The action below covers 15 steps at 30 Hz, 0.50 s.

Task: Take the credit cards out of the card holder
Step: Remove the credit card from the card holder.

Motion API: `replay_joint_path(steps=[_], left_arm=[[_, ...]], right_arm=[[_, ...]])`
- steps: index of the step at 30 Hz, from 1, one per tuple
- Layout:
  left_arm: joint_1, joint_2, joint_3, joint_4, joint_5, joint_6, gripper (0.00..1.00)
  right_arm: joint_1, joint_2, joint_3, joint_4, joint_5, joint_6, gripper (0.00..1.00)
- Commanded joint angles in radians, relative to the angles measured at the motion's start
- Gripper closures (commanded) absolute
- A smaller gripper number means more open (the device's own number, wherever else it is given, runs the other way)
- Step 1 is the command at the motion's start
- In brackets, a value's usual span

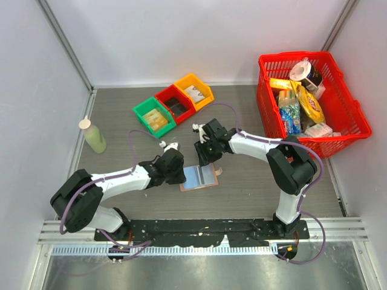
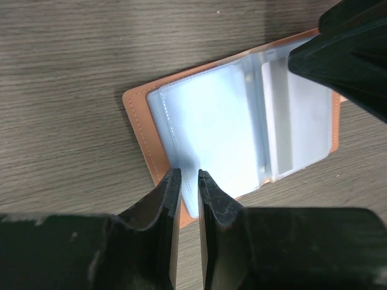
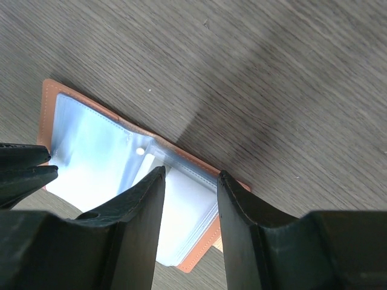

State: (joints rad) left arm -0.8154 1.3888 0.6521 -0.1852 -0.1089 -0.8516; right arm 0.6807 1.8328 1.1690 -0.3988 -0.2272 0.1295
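The tan card holder (image 1: pixel 198 177) lies open on the table, its clear, pale blue sleeves facing up. In the left wrist view (image 2: pixel 136 115) its tan edge shows; a pale credit card (image 2: pixel 299 118) sits inside a sleeve of the far half. My left gripper (image 2: pixel 188 174) is nearly shut, with only a thin gap, its tips on the sleeve edge of the near half. My right gripper (image 3: pixel 190 173) is open, its fingers straddling the stacked sleeves and whitish cards (image 3: pixel 187 217) of the other half. In the top view the left gripper (image 1: pixel 175 167) and right gripper (image 1: pixel 205 152) flank the holder.
A red basket (image 1: pixel 347 124) full of groceries stands at the back right. Green (image 1: pixel 140 112), red (image 1: pixel 166 95) and yellow (image 1: pixel 205 87) bins sit at the back centre. A pale green bottle (image 1: pixel 94 136) stands at the left.
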Motion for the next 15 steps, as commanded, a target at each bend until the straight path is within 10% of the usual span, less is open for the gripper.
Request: replay_joint_path(steps=[1, 15], left_arm=[[-0.004, 0.029, -0.005, -0.008, -0.009, 0.014, 0.79], [-0.005, 0.075, 0.003, 0.007, 0.009, 0.006, 0.83]], right_arm=[[0.005, -0.02, 0.023, 0.018, 0.037, -0.018, 0.55], [0.011, -0.078, 0.023, -0.041, -0.038, -0.036, 0.62]])
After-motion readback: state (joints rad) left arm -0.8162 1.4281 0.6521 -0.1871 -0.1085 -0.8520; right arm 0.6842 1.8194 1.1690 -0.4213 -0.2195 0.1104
